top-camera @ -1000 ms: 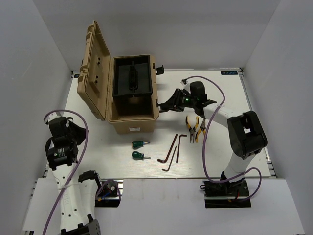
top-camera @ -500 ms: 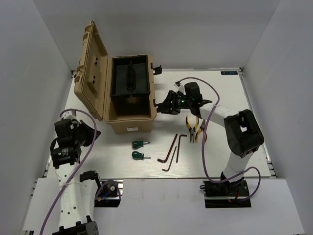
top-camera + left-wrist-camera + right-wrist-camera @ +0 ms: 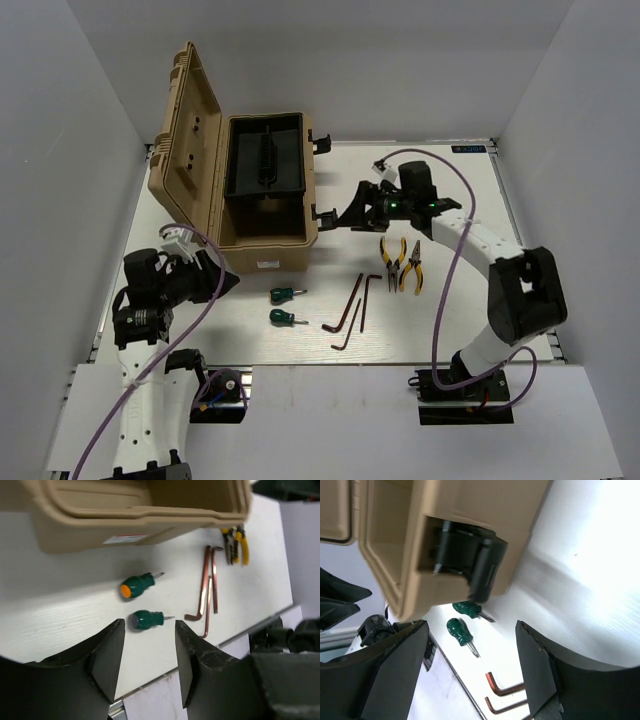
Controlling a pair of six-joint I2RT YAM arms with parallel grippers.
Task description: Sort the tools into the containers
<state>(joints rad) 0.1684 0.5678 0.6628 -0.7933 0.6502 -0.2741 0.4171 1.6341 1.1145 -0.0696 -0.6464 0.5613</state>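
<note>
Across the white counter, before the open tan toolbox: two green screwdrivers, three hex keys, two pliers, all lying loose. Left tool spread, empty, left of the screwdrivers. Right tool spread wide, empty, beside the toolbox's right latch.

R hand, fingers spread wide, faces black latch on tan toolbox; two green screwdrivers & hex keys nearby.
</note>
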